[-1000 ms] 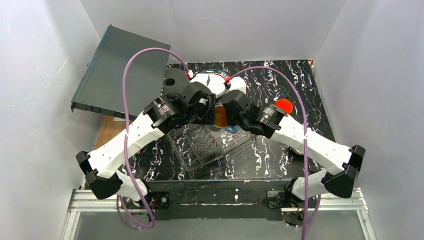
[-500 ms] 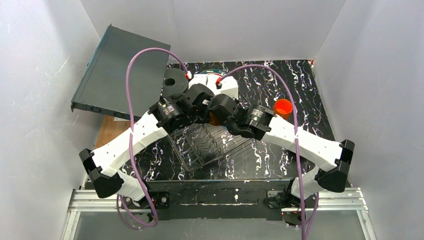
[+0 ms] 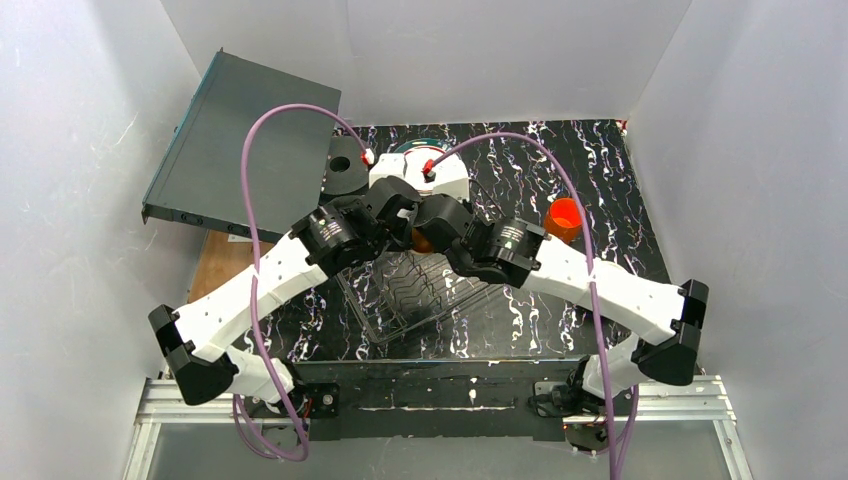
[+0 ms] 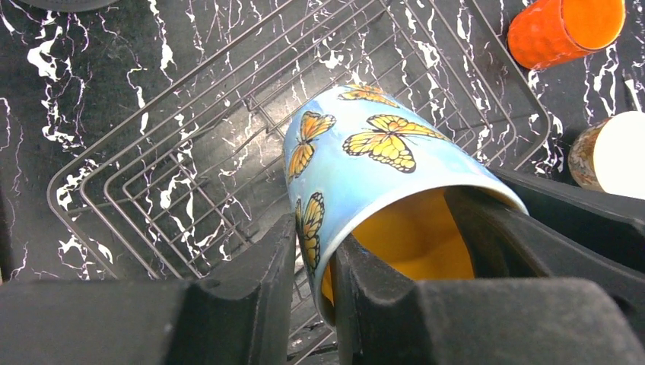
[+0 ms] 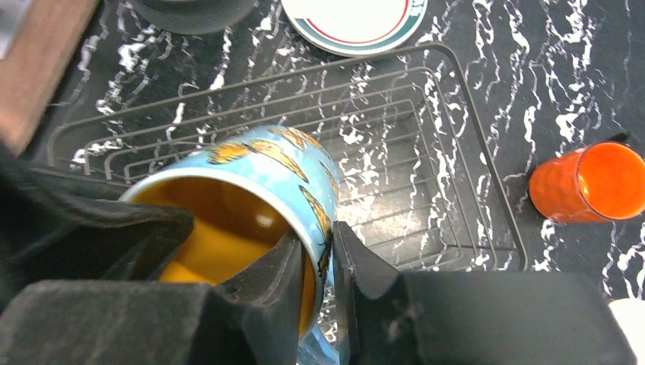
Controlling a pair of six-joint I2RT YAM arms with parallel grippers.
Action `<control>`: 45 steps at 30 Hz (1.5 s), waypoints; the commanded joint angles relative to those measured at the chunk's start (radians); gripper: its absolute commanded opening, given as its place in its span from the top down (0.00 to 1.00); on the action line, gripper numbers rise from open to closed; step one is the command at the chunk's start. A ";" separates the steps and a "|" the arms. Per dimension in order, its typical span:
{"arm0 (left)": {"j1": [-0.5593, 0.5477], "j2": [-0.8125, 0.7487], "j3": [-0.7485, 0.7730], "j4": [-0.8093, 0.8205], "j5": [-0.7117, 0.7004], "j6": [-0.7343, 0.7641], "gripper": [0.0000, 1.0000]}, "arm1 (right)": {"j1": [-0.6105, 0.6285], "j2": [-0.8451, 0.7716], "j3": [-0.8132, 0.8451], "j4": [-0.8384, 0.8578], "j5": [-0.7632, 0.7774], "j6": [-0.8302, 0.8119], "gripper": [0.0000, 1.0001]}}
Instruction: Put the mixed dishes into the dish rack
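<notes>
Tilted over the dark wire dish rack (image 4: 190, 175) (image 5: 426, 152) (image 3: 420, 295) hangs a blue mug (image 4: 373, 167) (image 5: 258, 182) with orange butterflies and a yellow inside. My left gripper (image 4: 316, 266) (image 3: 405, 225) is shut on one side of its rim, one finger inside and one outside. On the opposite side, my right gripper (image 5: 328, 258) (image 3: 435, 228) pinches the rim the same way. The small orange cup (image 4: 567, 26) (image 5: 586, 182) (image 3: 563, 217) lies right of the rack. A green-and-red rimmed plate (image 5: 357, 19) (image 3: 420, 160) lies behind the rack. The cream bowl (image 4: 612, 156) shows at the left wrist view's right edge.
A black spool-like disc (image 3: 343, 170) lies at the back left beside the plate. A flat grey box (image 3: 240, 140) leans at the far left, with a wooden board (image 5: 38, 61) near it. White walls close in the table on three sides.
My left gripper has closed onto the mug's rim. Both wrists have drawn together and shifted a little left, over the rack's back edge, with the mug between them.
</notes>
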 commanded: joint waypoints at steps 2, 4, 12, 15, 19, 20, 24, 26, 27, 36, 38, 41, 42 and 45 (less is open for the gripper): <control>-0.003 -0.063 -0.039 0.089 -0.072 -0.008 1.00 | 0.018 -0.101 -0.022 0.221 -0.019 -0.073 0.78; -0.002 -0.064 -0.044 0.104 -0.086 -0.017 1.00 | 0.018 -0.089 -0.024 0.239 -0.027 -0.087 0.90; 0.002 -0.071 -0.065 0.161 -0.115 -0.029 1.00 | 0.018 -0.030 0.093 0.150 -0.069 -0.099 0.59; 0.029 -0.090 -0.093 0.201 -0.074 -0.025 1.00 | 0.019 -0.073 0.070 0.167 -0.110 -0.139 0.43; 0.081 -0.121 -0.136 0.264 0.011 -0.032 1.00 | 0.018 -0.125 0.044 0.195 -0.138 -0.205 0.25; 0.091 -0.132 -0.148 0.281 0.029 -0.031 1.00 | 0.018 -0.131 0.054 0.182 -0.141 -0.208 0.22; 0.140 -0.180 -0.192 0.347 0.102 -0.013 1.00 | 0.017 -0.170 0.077 0.156 -0.180 -0.254 0.10; 0.172 -0.210 -0.222 0.383 0.153 -0.011 1.00 | 0.017 -0.184 0.078 0.152 -0.195 -0.314 0.02; 0.187 -0.225 -0.239 0.399 0.183 -0.013 1.00 | 0.016 -0.191 0.076 0.146 -0.169 -0.325 0.02; 0.347 -0.498 -0.503 0.798 0.438 -0.037 1.00 | -0.574 -0.324 -0.101 0.078 -1.019 0.057 0.02; 0.350 -0.533 -0.558 0.950 0.467 -0.073 1.00 | -0.731 -0.350 -0.355 0.517 -1.548 0.465 0.02; 0.351 -0.582 -0.674 1.186 0.483 -0.109 1.00 | -0.727 -0.320 -0.579 0.940 -1.648 0.872 0.02; 0.352 -0.590 -0.690 1.216 0.466 -0.110 1.00 | -0.712 -0.311 -0.609 1.003 -1.645 0.921 0.02; 0.351 -0.587 -0.697 1.234 0.442 -0.107 1.00 | -0.666 -0.275 -0.632 1.159 -1.641 1.047 0.02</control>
